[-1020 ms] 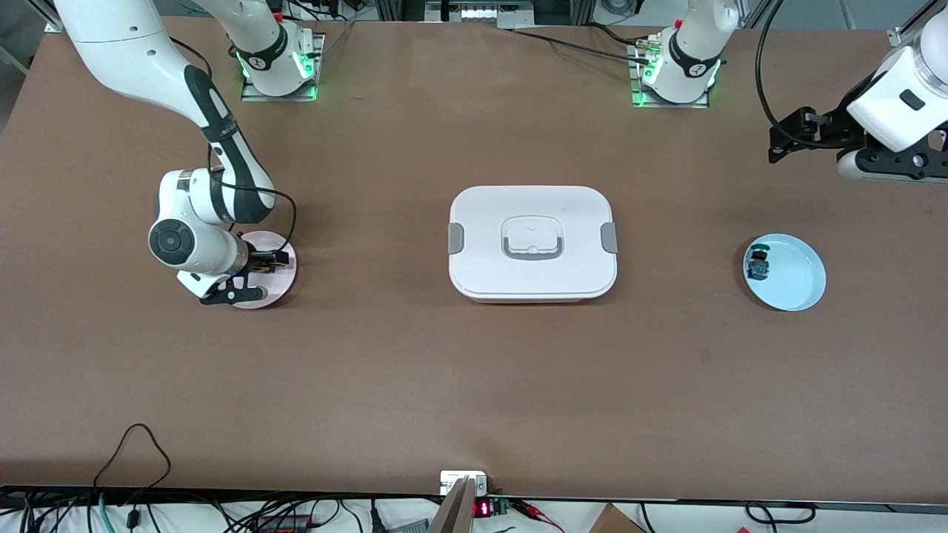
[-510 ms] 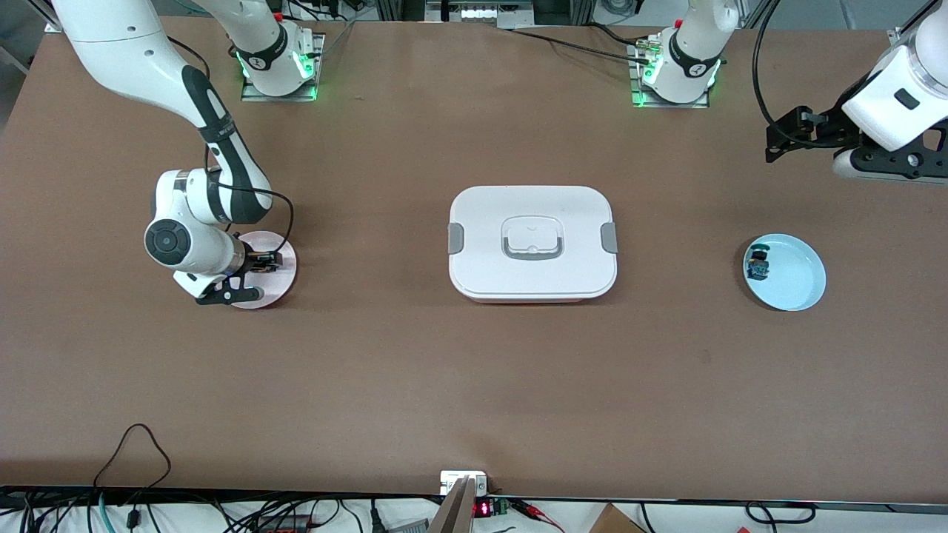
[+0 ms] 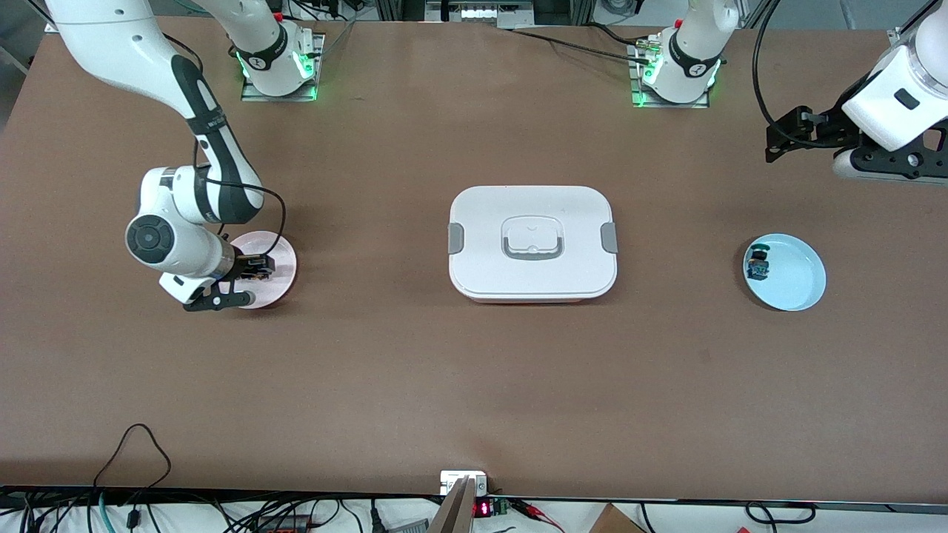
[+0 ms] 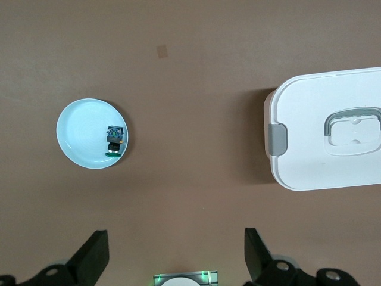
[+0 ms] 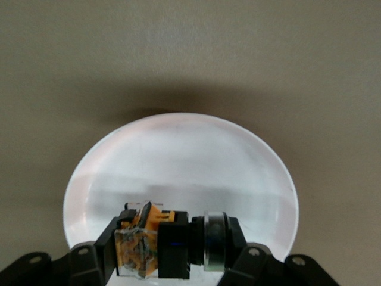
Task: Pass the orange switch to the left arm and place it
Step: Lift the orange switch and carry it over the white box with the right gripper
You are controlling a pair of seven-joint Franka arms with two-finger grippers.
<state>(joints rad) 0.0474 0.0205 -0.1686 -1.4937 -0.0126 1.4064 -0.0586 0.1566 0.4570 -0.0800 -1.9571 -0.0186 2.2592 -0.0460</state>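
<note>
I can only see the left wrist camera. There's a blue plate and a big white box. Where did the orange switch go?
Observer: The orange switch is gripped in the right tool, just over a pink plate at the right arm's end of the table.
Operator: Is the box in its way?
Observer: Yes. The box sits mid-table, right between the pink plate and your blue plate.
Operator: And where is my arm?
Observer: It waits high over bare table at the left arm's end, with the left tool open.
</note>
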